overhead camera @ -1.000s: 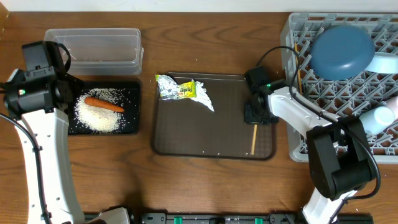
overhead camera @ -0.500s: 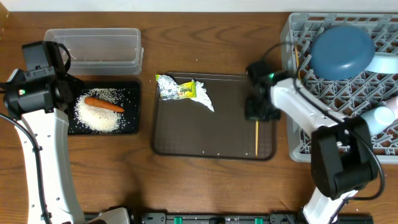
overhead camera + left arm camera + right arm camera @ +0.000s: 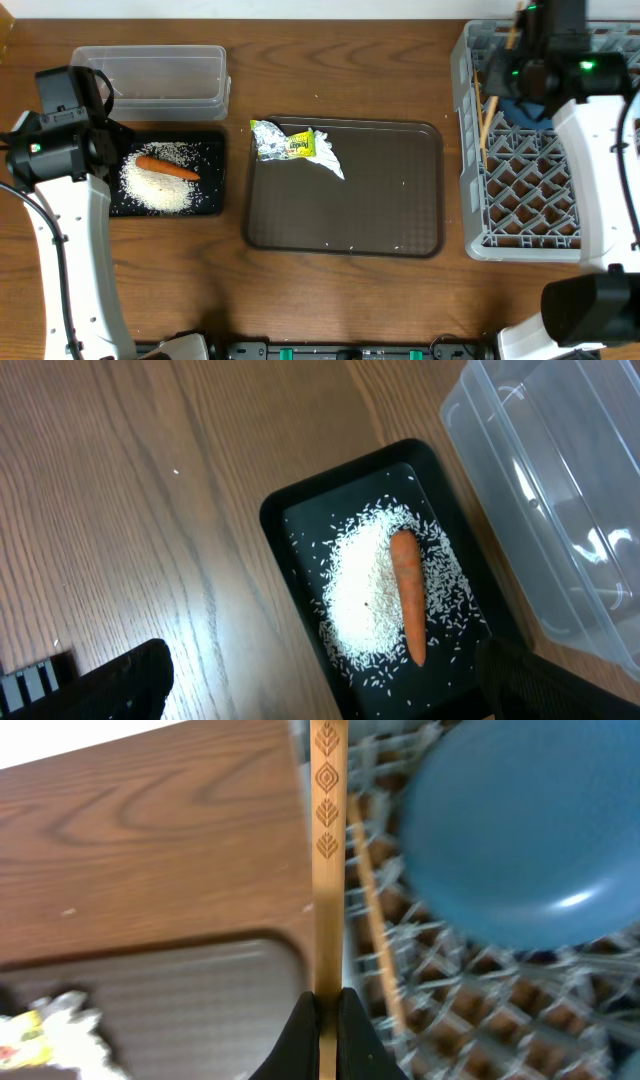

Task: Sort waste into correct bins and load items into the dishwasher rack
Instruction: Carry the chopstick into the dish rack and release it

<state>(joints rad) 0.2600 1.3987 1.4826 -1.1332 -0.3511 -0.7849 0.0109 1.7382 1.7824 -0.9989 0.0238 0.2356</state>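
My right gripper (image 3: 327,1020) is shut on a wooden chopstick (image 3: 326,870) and holds it above the far left part of the grey dishwasher rack (image 3: 530,200); the overhead view shows that gripper (image 3: 520,50) too. A second chopstick (image 3: 487,110) lies in the rack. The dark blue dish (image 3: 510,830) sits in the rack, mostly under my right arm in the overhead view. The rice (image 3: 160,190) and the carrot (image 3: 168,168) lie in the black tray (image 3: 215,200). My left gripper (image 3: 320,695) is open and empty above that tray. The wrapper (image 3: 290,145) lies on the brown tray. The cup is hidden.
The clear tub (image 3: 150,75) stands behind the black tray and holds nothing I can see. The brown serving tray (image 3: 380,200) lies mid-table between the bins and the rack. My right arm covers the rack's right side.
My right gripper has lifted the chopstick off the brown tray and carried it right and back, over the rack. The left arm has not moved.
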